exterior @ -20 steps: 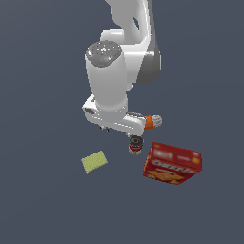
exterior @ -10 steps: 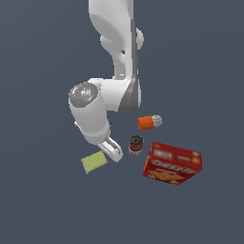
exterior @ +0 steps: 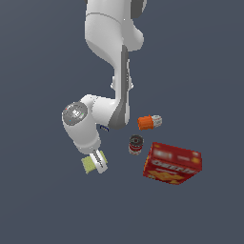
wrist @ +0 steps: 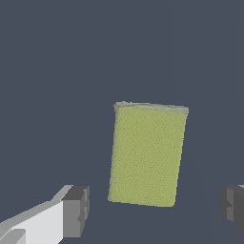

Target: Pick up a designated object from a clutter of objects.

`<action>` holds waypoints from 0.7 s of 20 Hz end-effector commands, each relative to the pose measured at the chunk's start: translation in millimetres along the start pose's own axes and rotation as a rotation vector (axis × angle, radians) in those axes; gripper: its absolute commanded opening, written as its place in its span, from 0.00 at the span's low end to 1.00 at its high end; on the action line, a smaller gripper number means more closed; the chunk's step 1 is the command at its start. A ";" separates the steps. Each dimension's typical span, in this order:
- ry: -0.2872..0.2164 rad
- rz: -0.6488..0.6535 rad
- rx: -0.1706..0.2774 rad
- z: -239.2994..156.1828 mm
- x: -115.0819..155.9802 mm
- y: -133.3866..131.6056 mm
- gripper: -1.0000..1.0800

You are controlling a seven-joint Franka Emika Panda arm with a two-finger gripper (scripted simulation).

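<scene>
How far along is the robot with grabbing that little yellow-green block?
Done: the gripper sits above the yellow-green block, away from the red box, dark can and orange cylinder. In hand: lining up, with the jaws open and the block lying between the fingers in the wrist view, untouched. Left: lowering, closing on the block and lifting it.

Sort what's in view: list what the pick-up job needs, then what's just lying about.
Needed for the job:
- flat pale yellow-green sponge-like block, the thing to pick
- gripper, open, fingers either side of the block's near end, not touching it

Just lying about:
- large red cracker box
- small dark can
- orange cylinder with white end
</scene>
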State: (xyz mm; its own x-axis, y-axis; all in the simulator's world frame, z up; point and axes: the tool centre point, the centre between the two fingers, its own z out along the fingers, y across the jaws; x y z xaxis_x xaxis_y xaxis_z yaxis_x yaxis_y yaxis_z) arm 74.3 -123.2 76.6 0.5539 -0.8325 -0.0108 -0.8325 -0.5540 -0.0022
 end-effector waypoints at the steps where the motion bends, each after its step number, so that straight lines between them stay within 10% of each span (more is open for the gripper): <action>1: 0.006 0.038 0.000 8.5 5.9 3.0 0.96; 14: 0.010 0.067 -0.002 27.9 10.3 6.6 0.96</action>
State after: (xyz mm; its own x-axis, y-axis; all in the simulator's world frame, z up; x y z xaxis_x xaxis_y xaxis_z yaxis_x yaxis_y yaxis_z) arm 74.9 -135.1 53.6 0.4972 -0.8676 -0.0006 -0.8676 -0.4972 -0.0003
